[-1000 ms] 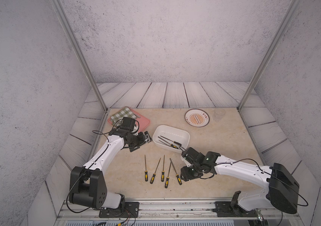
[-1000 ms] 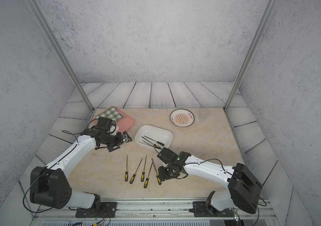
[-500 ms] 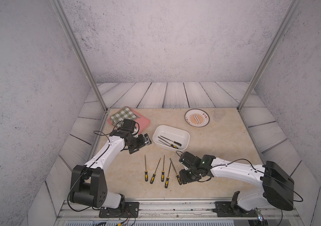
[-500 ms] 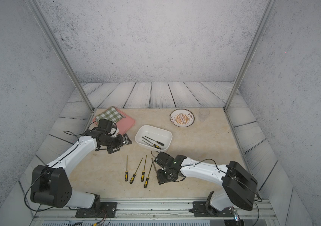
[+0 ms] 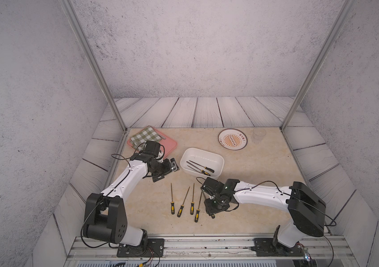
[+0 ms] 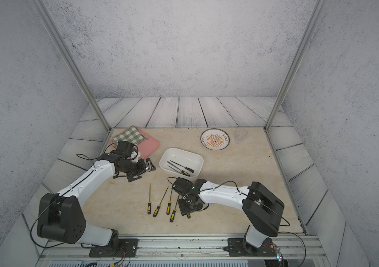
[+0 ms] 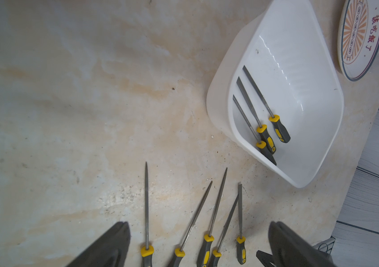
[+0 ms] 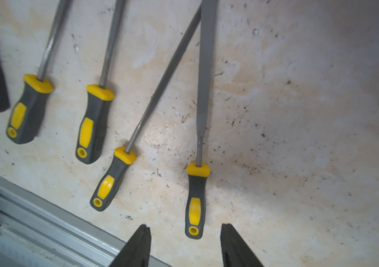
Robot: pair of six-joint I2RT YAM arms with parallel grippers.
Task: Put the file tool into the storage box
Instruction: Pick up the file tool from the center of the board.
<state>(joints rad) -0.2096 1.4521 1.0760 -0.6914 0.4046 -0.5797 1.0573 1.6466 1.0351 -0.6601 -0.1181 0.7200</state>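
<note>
Beige table [image 5: 265, 175]; 5 files [image 5: 172, 209] nr front; storage box [image 5: 204, 154] mid; pink tray [image 5: 169, 145], plate [image 5: 232, 139], glass [image 5: 259, 136] at back.

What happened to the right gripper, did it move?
Yes. The right gripper moved down and slightly left, now just above a file.

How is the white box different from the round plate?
The box is oblong, the plate round. The box is plain white; the plate has an orange sunburst. The box has walls and holds three files; the plate is flat and bare. Both sit on the table.
</note>
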